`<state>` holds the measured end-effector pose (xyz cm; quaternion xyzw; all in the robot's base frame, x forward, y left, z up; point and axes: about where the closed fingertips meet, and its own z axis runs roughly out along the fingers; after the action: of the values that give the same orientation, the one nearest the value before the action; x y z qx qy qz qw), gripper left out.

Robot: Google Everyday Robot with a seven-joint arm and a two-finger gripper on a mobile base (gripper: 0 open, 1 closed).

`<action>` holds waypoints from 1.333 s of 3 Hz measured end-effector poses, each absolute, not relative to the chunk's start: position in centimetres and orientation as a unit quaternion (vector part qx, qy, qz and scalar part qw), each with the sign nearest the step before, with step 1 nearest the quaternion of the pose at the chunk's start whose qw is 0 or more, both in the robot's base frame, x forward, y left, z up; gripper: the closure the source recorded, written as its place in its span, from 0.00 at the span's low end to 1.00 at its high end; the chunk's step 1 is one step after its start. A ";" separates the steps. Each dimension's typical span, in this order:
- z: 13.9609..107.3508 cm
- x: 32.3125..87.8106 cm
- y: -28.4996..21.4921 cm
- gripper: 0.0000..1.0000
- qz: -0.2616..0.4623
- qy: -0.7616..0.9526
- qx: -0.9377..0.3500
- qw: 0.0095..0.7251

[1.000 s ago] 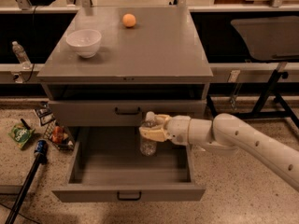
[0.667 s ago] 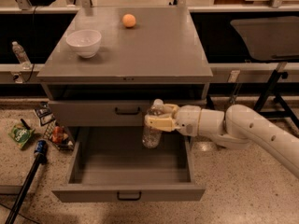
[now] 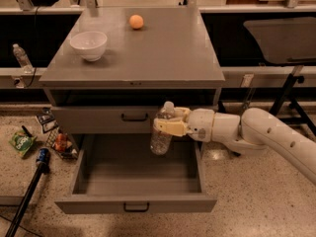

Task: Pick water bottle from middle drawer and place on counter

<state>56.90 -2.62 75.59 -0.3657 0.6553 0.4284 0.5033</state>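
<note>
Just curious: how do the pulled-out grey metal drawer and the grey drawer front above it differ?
The pulled-out grey metal drawer is open, its floor showing; the grey drawer front above is shut, only its face visible. The cream gripper, shut on the clear plastic water bottle, hangs over the open drawer, level with the shut one. Both are grey with small black curved handles.

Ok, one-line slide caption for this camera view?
Gripper shut on the small clear plastic water bottle, held above the open grey metal drawer, below the grey counter.

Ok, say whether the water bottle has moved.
Yes. The water bottle, clamped in the gripper above the middle drawer, rose against the closed drawer front.
</note>
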 end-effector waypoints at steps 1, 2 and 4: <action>79.4 56.2 -4.2 1.00 0.416 0.642 -0.361 0.532; 88.4 54.7 -7.5 1.00 0.387 0.618 -0.341 0.593; 94.5 54.9 -9.2 1.00 0.373 0.613 -0.319 0.619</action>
<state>54.91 -9.23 94.50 -0.3185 0.6131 0.3733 0.6191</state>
